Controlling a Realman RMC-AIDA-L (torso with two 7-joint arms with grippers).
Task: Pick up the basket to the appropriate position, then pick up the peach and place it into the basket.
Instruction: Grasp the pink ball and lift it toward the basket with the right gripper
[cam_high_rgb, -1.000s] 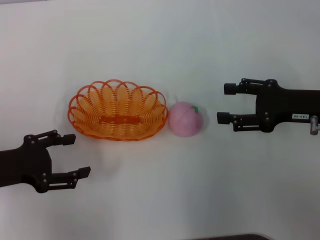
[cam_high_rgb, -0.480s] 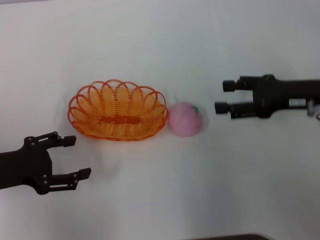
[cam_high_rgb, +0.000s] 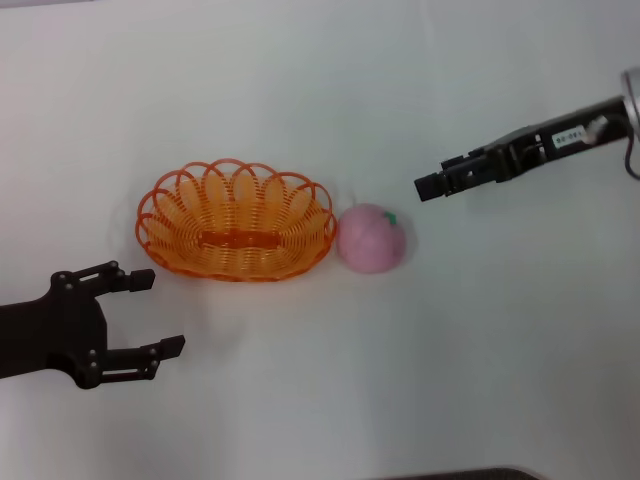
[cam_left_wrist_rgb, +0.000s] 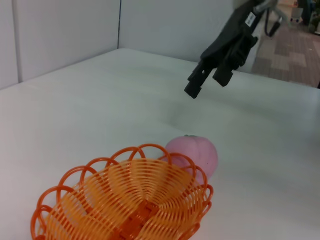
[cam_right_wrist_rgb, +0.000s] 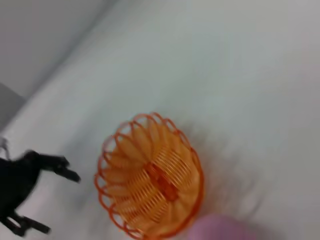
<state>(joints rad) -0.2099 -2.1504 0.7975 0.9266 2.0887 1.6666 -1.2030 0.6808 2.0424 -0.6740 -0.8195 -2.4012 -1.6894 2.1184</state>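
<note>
The orange woven basket (cam_high_rgb: 236, 220) sits left of centre on the white table, empty. Against its right end rests the pink peach (cam_high_rgb: 371, 238) with its green leaf on the upper right. My right gripper (cam_high_rgb: 432, 185) hovers above and just right of the peach, rolled edge-on in the head view. In the left wrist view the right gripper (cam_left_wrist_rgb: 206, 86) has its two fingers apart and holds nothing, high over the peach (cam_left_wrist_rgb: 193, 154) and the basket (cam_left_wrist_rgb: 127, 200). My left gripper (cam_high_rgb: 158, 313) stands open near the table's front left, short of the basket and apart from it.
The white table (cam_high_rgb: 320, 80) has bare surface behind, in front of and to the right of the two objects. The right wrist view shows the basket (cam_right_wrist_rgb: 150, 177), the peach's top (cam_right_wrist_rgb: 220, 229) and the left gripper (cam_right_wrist_rgb: 55, 202). White walls stand beyond the table.
My right gripper has rolled onto its side and moved left toward the peach. The left gripper, basket and peach have stayed put.
</note>
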